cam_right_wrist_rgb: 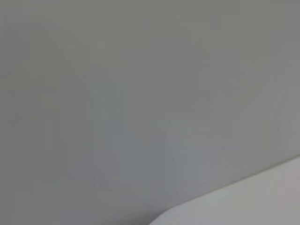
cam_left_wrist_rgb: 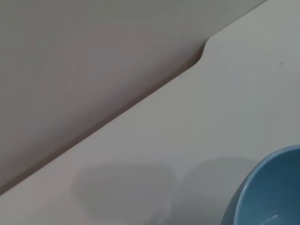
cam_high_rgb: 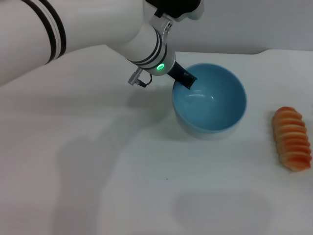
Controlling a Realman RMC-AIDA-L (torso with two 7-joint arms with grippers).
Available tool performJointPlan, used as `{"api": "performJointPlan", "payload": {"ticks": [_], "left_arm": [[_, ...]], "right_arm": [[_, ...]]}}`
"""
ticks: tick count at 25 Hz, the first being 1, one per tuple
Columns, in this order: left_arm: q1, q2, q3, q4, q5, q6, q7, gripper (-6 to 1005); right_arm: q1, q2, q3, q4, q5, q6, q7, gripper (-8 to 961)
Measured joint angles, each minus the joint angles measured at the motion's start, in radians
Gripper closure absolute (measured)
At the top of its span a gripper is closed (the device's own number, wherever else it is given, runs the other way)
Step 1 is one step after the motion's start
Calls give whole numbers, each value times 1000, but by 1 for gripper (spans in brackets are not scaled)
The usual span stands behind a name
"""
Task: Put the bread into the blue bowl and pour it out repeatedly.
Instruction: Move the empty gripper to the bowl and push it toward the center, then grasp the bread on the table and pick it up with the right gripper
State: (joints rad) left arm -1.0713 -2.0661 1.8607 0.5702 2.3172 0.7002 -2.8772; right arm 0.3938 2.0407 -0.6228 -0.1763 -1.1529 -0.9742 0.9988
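Nearest the robot, bare white table (cam_high_rgb: pixel 146 196) is running wide and flat, with faint shadows lying across it and plenty of free surface. Off to the right, close to the right edge of the head view, the bread (cam_high_rgb: pixel 292 138) is lying flat on the table, stripes up: orange ridged loaf with pale cream bands, long axis running roughly near-to-far, well apart from anything else. Farther in, at centre, the blue bowl (cam_high_rgb: pixel 210 100) is sitting upright, glossy light blue, deep, smooth-sided, nothing showing inside it, with open table between it and the bread. Left gripper (cam_high_rgb: pixel 185 78) is reaching in from the upper left on a white arm with black bands and a green light glowing at the wrist; one dark finger is showing at the bowl's left rim, tip dipping just inside it. Jaw state: cannot tell, since only that one finger is showing. Left wrist view is catching just an arc of the bowl rim (cam_left_wrist_rgb: pixel 267 187), bare table and the back edge where the table is meeting the grey wall. Right gripper is not showing; right wrist view is giving grey wall and a rounded corner of the table (cam_right_wrist_rgb: pixel 243 206).
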Motion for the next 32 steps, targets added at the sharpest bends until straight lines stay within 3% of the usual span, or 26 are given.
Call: {"api": "performJointPlan", "payload": {"ticks": [1,2,3,4,6,9,13,15,23,32], "left_arm": [[-3,0,-8,-3,3,2,0,1000],[-4,1,-16,-7,6,3,0,1000],[-6,1,-30,-14,6,5,0,1000],[-8,2,-42,-21,7,5,0,1000],[-9,3,-58,-32,8,3,0,1000],[-8,3,-60,-35,9,-8,-1,1000],[-8,3,-76,-52,9,-13,-1,1000],[-10,3,-88,-58,10,-17,-1,1000],[-10,2,-89,-62,10,-28,-1,1001],[-2,0,-89,-63,10,-36,1,1001]], "right_arm": [[-10,8,-8,-94,-87,21,104,212],[-34,25,-25,-313,-308,56,383,212],[-39,29,-31,-397,-418,66,527,212],[-39,29,-31,-397,-418,66,527,212],[-28,25,-30,-545,-667,64,815,212],[14,13,-10,-643,-962,8,1102,212],[78,-12,15,-665,-1181,-123,1275,213],[99,-14,10,-661,-1224,-159,1309,213],[133,19,-31,-641,-1374,-159,1397,213],[145,33,-99,-558,-1355,-96,1394,212]]}}
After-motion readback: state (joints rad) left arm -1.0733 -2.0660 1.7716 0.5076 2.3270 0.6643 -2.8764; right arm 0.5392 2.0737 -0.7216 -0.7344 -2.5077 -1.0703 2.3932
